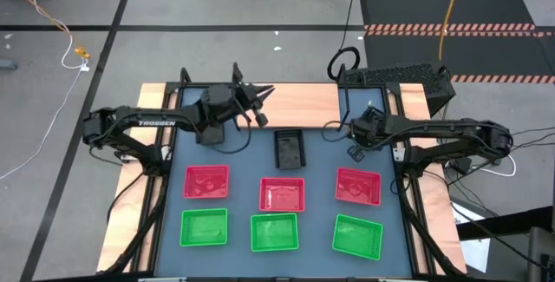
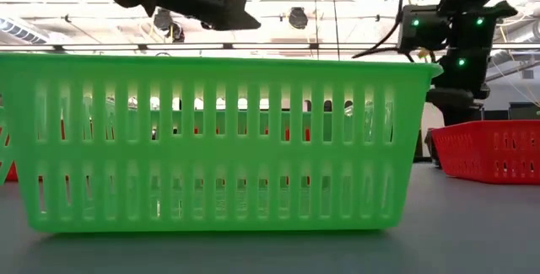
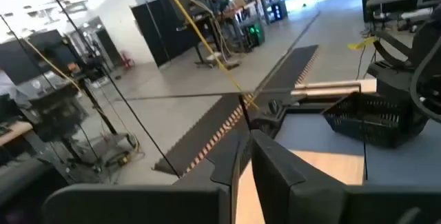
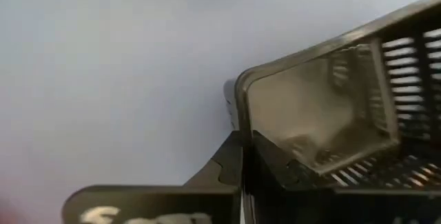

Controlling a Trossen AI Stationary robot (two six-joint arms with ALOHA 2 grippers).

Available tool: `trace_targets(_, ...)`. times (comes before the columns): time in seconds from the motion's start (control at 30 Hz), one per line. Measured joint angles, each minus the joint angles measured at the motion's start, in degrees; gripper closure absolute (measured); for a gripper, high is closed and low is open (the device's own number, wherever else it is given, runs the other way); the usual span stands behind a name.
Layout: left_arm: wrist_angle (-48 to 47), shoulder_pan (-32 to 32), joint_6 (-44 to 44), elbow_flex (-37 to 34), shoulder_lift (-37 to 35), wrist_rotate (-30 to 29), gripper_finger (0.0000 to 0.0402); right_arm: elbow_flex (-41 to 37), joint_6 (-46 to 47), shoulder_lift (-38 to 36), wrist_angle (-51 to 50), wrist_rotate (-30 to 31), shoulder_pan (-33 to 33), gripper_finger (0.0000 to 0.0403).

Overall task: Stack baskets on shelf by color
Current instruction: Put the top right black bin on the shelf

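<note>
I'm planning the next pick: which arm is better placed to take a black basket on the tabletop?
Probably the right: the right gripper already holds the rim of one, whose corner fills its wrist view; the left gripper points over the shelf.

We see a table (image 1: 243, 156) bearing three red baskets (image 1: 283, 193) in a row, three green baskets (image 1: 274, 232) nearer, three black baskets (image 1: 290, 149) behind.

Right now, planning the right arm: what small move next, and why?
Probably lift the black basket whose rim the right gripper holds: it sits on the tabletop, off the shelf, and the right wrist view shows its corner at the fingertips. The left gripper waits over the shelf.
</note>
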Motion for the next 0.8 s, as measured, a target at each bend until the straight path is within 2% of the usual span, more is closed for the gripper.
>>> trace_targets(0.23, -0.9, -2.3, 0.2, 0.0, -1.7, -7.0, 0.036, 0.9, 0.0, -7.8, -0.6, 4.0, 0.7, 0.04)
trace_targets(0.43, -3.4, -4.2, -0.3, 0.0, -4.4, -10.4, 0.036, 5.6, -2.1, -13.6, -2.8, 10.6, 0.6, 0.0401)
trace_targets(0.57, -4.0, -6.2, 0.0, 0.0, -5.8, -13.3, 0.036, 9.3, -6.7, -15.9, -1.2, 14.4, 0.6, 0.0402)
trace_targets(0.63, -4.0, -7.4, 1.0, 0.0, -6.2, -14.8, 0.036, 11.1, -11.0, -16.5, 2.2, 17.3, 0.6, 0.0402)
trace_targets(0.7, -3.8, -8.3, 2.0, 0.0, -6.4, -16.3, 0.036, 12.5, -18.8, -16.6, 9.7, 19.6, 0.6, 0.0402)
trace_targets(0.77, -3.9, -9.2, 3.2, 0.0, -6.3, -18.2, 0.036, 12.9, -29.3, -16.4, 21.7, 17.8, 0.6, 0.04)
trace_targets(0.8, -4.0, -9.6, 3.9, 0.0, -6.3, -19.2, 0.036, 12.9, -34.3, -15.8, 27.5, 15.1, 0.6, 0.0399)
